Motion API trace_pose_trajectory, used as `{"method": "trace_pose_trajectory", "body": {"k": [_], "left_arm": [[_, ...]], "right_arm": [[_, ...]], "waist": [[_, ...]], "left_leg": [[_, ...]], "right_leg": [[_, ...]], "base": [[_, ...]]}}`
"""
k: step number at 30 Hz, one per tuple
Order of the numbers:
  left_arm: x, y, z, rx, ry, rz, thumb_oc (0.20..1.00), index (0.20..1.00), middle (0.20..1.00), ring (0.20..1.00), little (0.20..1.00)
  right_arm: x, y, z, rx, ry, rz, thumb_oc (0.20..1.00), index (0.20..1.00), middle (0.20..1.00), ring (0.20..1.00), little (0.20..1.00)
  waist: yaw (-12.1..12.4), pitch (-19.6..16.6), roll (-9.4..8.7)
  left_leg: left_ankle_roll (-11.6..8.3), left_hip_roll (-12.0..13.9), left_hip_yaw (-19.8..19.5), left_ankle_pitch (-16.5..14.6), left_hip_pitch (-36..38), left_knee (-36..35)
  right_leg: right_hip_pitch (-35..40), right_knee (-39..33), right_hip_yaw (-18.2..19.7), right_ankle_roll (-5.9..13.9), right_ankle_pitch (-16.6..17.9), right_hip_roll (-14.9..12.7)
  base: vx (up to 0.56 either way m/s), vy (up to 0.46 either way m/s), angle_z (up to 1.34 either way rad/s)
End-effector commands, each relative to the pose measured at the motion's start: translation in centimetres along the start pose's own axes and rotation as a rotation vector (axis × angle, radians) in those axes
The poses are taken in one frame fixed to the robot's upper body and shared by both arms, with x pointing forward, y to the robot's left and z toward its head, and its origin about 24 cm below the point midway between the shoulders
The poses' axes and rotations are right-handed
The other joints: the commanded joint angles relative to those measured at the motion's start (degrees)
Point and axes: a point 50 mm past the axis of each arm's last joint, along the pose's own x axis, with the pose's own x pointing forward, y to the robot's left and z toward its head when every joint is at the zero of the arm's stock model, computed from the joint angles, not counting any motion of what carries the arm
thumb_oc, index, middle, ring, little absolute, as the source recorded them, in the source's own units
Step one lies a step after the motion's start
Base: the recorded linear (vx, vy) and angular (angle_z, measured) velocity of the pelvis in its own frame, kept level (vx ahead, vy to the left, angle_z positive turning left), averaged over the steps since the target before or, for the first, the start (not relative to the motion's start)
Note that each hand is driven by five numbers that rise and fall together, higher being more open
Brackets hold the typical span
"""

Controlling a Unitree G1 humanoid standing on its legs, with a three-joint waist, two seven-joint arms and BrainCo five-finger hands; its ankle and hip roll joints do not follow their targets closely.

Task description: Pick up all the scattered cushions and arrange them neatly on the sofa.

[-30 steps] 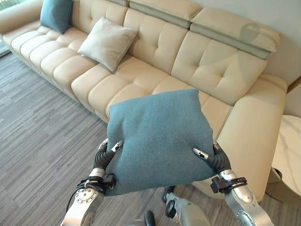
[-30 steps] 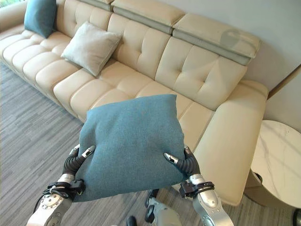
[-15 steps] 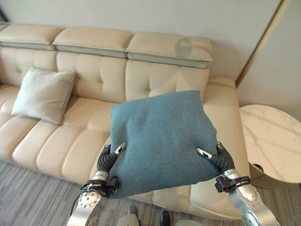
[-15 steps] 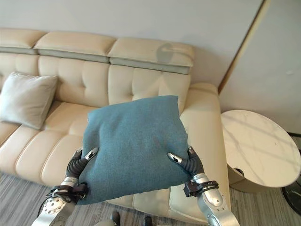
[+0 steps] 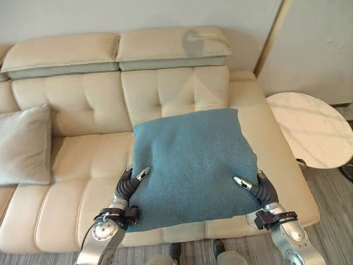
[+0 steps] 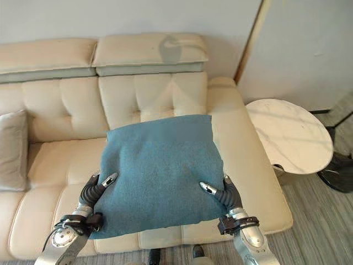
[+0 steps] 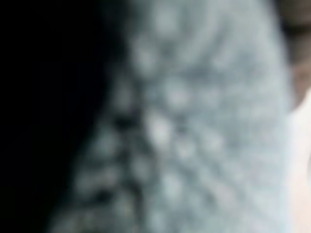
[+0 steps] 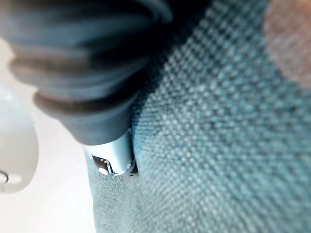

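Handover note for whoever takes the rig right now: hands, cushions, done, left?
Left hand and right hand: each pinches a side edge of the teal cushion, which is held up in front of the sofa at its right end.
Done: the grey cushion leans on the backrest further left.
Left: set the teal cushion on the seat beside the side table.

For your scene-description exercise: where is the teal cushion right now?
In the left eye view the teal cushion is held up between the left robot hand and right robot hand, in front of the cream sofa's right-end seat.
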Motion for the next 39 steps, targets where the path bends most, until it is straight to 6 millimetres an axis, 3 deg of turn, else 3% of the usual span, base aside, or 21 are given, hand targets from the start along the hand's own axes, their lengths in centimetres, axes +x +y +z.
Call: {"method": "trace_pose_trajectory", "body": {"k": [1,6,10,14,17,18,19,22,25,27,28,29,30,32,34,35,36,37,38,39], "left_arm": [[0.7,-2.7,4.3,-0.016,-0.269,-0.14,0.2,0.2,0.2,0.2,0.2],[1.9,-2.9,4.8,0.084,-0.322,-0.098,0.2,0.2,0.2,0.2,0.2],[3.4,-4.0,5.7,0.12,-0.393,-0.046,0.2,0.2,0.2,0.2,0.2],[7.8,-7.5,11.4,0.213,-0.662,0.032,0.2,0.2,0.2,0.2,0.2],[11.4,-9.3,18.7,0.329,-0.915,0.171,0.2,0.2,0.2,0.2,0.2],[12.2,-9.8,21.9,0.38,-1.008,0.238,0.2,0.2,0.2,0.2,0.2],[12.2,-9.8,22.0,0.38,-1.012,0.238,0.2,0.2,0.2,0.2,0.2],[13.2,-10.1,26.8,0.517,-1.137,0.352,0.2,0.2,0.2,0.2,0.2],[13.8,-9.8,30.6,0.618,-1.195,0.458,0.2,0.2,0.2,0.2,0.2],[14.0,-9.2,33.6,0.762,-1.228,0.548,0.2,0.2,0.2,0.2,0.2],[14.0,-9.3,33.7,0.761,-1.232,0.548,0.2,0.2,0.2,0.2,0.2],[14.0,-8.7,35.1,0.838,-1.24,0.595,0.2,0.2,0.2,0.2,0.2],[13.4,-7.9,37.2,0.92,-1.27,0.668,0.2,0.2,0.2,0.2,0.2],[12.8,-4.6,39.6,1.072,-1.241,0.806,0.2,0.2,0.2,0.2,0.2],[12.1,-0.3,40.8,1.126,-1.128,0.951,0.2,0.2,0.2,0.2,0.2],[11.8,1.9,40.8,1.143,-1.059,1.0,0.664,0.664,0.664,0.664,0.664],[11.6,3.5,40.7,1.128,-0.999,1.037,1.0,1.0,1.0,1.0,1.0],[11.5,4.2,40.6,1.098,-0.975,1.043,1.0,1.0,1.0,1.0,1.0],[11.3,6.4,39.9,1.094,-0.886,1.078,1.0,1.0,1.0,1.0,1.0],[11.2,6.9,39.7,1.095,-0.868,1.084,1.0,1.0,1.0,1.0,1.0]], "right_arm": [[2.0,3.9,3.9,0.013,-0.236,0.205,0.2,0.2,0.2,0.2,0.2],[3.7,4.9,3.0,0.048,-0.224,0.186,0.2,0.2,0.2,0.2,0.2],[6.2,6.6,4.1,-0.005,-0.295,0.172,0.2,0.2,0.2,0.2,0.2],[11.1,9.9,10.5,-0.115,-0.558,0.126,0.2,0.2,0.2,0.2,0.2],[14.4,11.4,17.8,-0.279,-0.802,0.001,0.2,0.2,0.2,0.2,0.2],[15.0,11.5,21.3,-0.337,-0.91,-0.076,0.2,0.2,0.2,0.2,0.2],[15.0,11.5,21.4,-0.337,-0.914,-0.078,0.2,0.2,0.2,0.2,0.2],[15.6,11.4,25.8,-0.435,-1.051,-0.218,0.2,0.2,0.2,0.2,0.2],[16.2,11.2,28.7,-0.514,-1.116,-0.315,0.2,0.2,0.2,0.2,0.2],[16.3,9.8,31.7,-0.597,-1.17,-0.428,0.2,0.2,0.2,0.2,0.2],[16.3,9.8,31.9,-0.596,-1.173,-0.43,0.2,0.2,0.2,0.2,0.2],[16.1,8.8,33.2,-0.653,-1.198,-0.482,0.2,0.2,0.2,0.2,0.2],[15.6,6.7,35.5,-0.747,-1.222,-0.588,0.2,0.2,0.2,0.2,0.2],[13.7,2.8,38.7,-0.841,-1.262,-0.77,0.2,0.2,0.2,0.2,0.2],[11.9,-1.5,40.5,-0.865,-1.227,-0.943,0.2,0.2,0.2,0.2,0.2],[11.4,-3.5,40.7,-0.894,-1.17,-1.015,0.2,0.2,0.2,0.2,0.2],[10.9,-4.7,40.9,-0.899,-1.14,-1.055,0.357,0.357,0.357,0.357,0.357],[10.9,-5.2,40.8,-0.887,-1.119,-1.068,0.517,0.517,0.517,0.517,0.517],[10.6,-6.9,40.3,-0.886,-1.054,-1.12,1.0,1.0,1.0,1.0,1.0],[10.5,-7.7,40.0,-0.886,-1.026,-1.141,1.0,1.0,1.0,1.0,1.0]], "waist": [[1.7,-5.6,-0.3],[2.8,-6.4,-0.53],[3.9,-5.8,-1.13],[5.3,-0.7,-1.85],[5.4,4.6,-1.09],[5.2,5.2,-0.43],[5.2,5.0,-0.43],[4.8,5.4,0.61],[4.5,5.9,1.19],[4.3,6.4,1.72],[4.4,6.3,1.69],[4.2,6.9,1.9],[4.2,7.1,2.26],[4.0,7.9,2.38],[4.0,8.4,2.25],[4.0,8.7,2.23],[3.9,8.9,2.12],[3.9,9.1,1.97],[3.8,9.0,2.0],[3.7,9.2,2.01]], "left_leg": [[0.1,3.6,0.8,-4.5,0.3,0.2],[0.35,3.4,2.0,-5.3,1.5,-0.1],[0.46,3.1,1.0,-5.8,1.4,0.4],[-0.14,2.7,-1.1,-5.6,-7.0,5.1],[-0.69,2.3,-2.8,-4.8,-18.9,12.2],[-0.72,1.9,-3.5,-5.0,-24.5,15.2],[-0.72,1.9,-3.5,-5.1,-25.1,15.6],[-0.7,1.2,-4.7,-4.5,-32.6,18.5],[-0.87,0.9,-5.0,-4.0,-39.8,21.3],[-1.16,0.6,-5.4,-3.7,-44.9,23.4],[-1.21,0.6,-5.4,-4.1,-45.2,23.6],[-1.27,0.6,-5.4,-3.8,-47.8,24.9],[-1.34,0.3,-5.8,-3.5,-52.1,26.8],[-1.44,0.2,-5.8,-3.8,-57.4,29.8],[-1.49,0.3,-5.6,-4.4,-61.1,32.1],[-1.61,0.2,-5.5,-5.0,-62.2,33.2],[-1.62,0.1,-5.5,-5.1,-62.5,33.5],[-1.63,0.2,-5.4,-5.1,-62.4,33.5],[-1.57,0.2,-5.0,-4.8,-62.6,33.4],[-1.59,0.2,-4.9,-5.2,-62.0,33.4]], "right_leg": [[1.2,-0.5,-4.6,-1.52,-3.6,3.7],[2.1,-1.2,-6.8,-0.98,-3.7,3.2],[2.8,-1.4,-8.3,-1.13,-4.8,2.6],[-2.4,-0.7,-9.9,-1.63,-4.2,2.2],[-14.6,7.1,-9.9,-1.99,-3.7,2.1],[-20.6,11.6,-9.3,-1.96,-4.5,2.3],[-21.3,12.0,-9.3,-1.95,-4.7,2.3],[-29.1,16.5,-9.0,-1.83,-5.3,2.4],[-36.5,20.0,-8.7,-1.75,-5.6,2.4],[-42.0,22.6,-8.6,-1.65,-5.7,2.3],[-42.3,22.9,-8.6,-1.61,-6.1,2.3],[-44.9,24.5,-8.5,-1.58,-6.0,2.2],[-49.5,26.6,-8.2,-1.38,-6.0,2.2],[-54.8,29.7,-8.0,-1.4,-6.4,2.1],[-58.9,31.9,-7.7,-1.51,-6.9,2.0],[-59.7,32.4,-7.6,-1.53,-7.3,2.0],[-60.1,32.6,-7.4,-1.63,-7.3,2.1],[-60.1,32.6,-7.5,-1.62,-7.4,2.2],[-60.4,32.2,-7.4,-1.81,-6.9,2.4],[-59.7,31.9,-7.3,-1.85,-7.2,2.5]], "base": [[0.05,0.094,-0.6],[0.08,0.073,-0.23],[0.06,0.043,0.08],[-0.22,-0.021,0.41],[-0.42,0.011,0.37],[-0.21,0.048,0.32],[-0.11,0.054,0.23],[-0.07,0.041,0.04],[-0.09,0.039,0.11],[-0.06,0.016,0.08],[-0.05,0.004,0.12],[-0.06,0.026,0.12],[-0.08,0.038,0.11],[-0.04,0.025,0.05],[-0.01,0.007,0.0],[0.0,0.001,-0.08],[0.0,0.007,-0.11],[-0.02,0.009,-0.08],[-0.01,0.004,-0.06],[-0.01,0.003,-0.07]]}}
